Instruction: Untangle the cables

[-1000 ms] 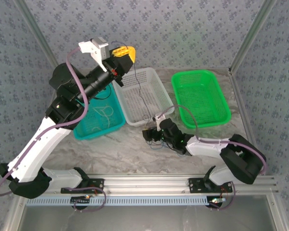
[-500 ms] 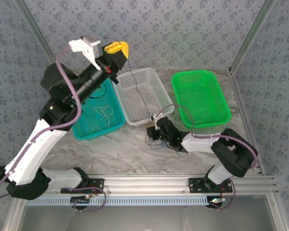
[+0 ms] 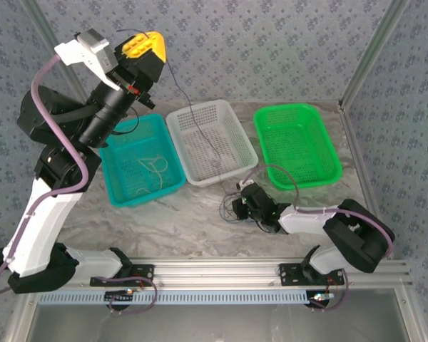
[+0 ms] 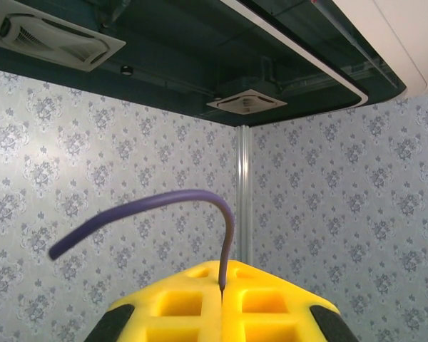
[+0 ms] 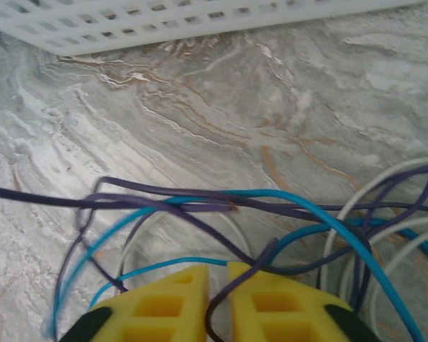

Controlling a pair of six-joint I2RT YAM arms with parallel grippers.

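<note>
Just in front of the white basket (image 3: 225,135), on its side toward the arm bases, we see the cables (image 3: 227,209) lying in a loose tangle on the marble table (image 3: 171,214), with blue, dark purple and whitish loops crossing one another. The right gripper (image 3: 238,205) sits low at that tangle, near the basket's front rim. In the wrist view its yellow fingers (image 5: 271,306) stand almost together. Only a narrow slit is left between them, and a purple strand (image 5: 212,308) runs through it, not yet pinched as far as we can tell. High above the basket's far left corner hangs the left gripper (image 3: 146,46), well clear of the table. Its fingers are pressed flat together on a purple cable (image 4: 164,201), whose free end arcs out beyond the tips. From there the cable drops, crosses the white basket and reaches the tangle. In the teal basket (image 3: 128,153), just left of the white one, lies a pale loop (image 3: 155,164).
</note>
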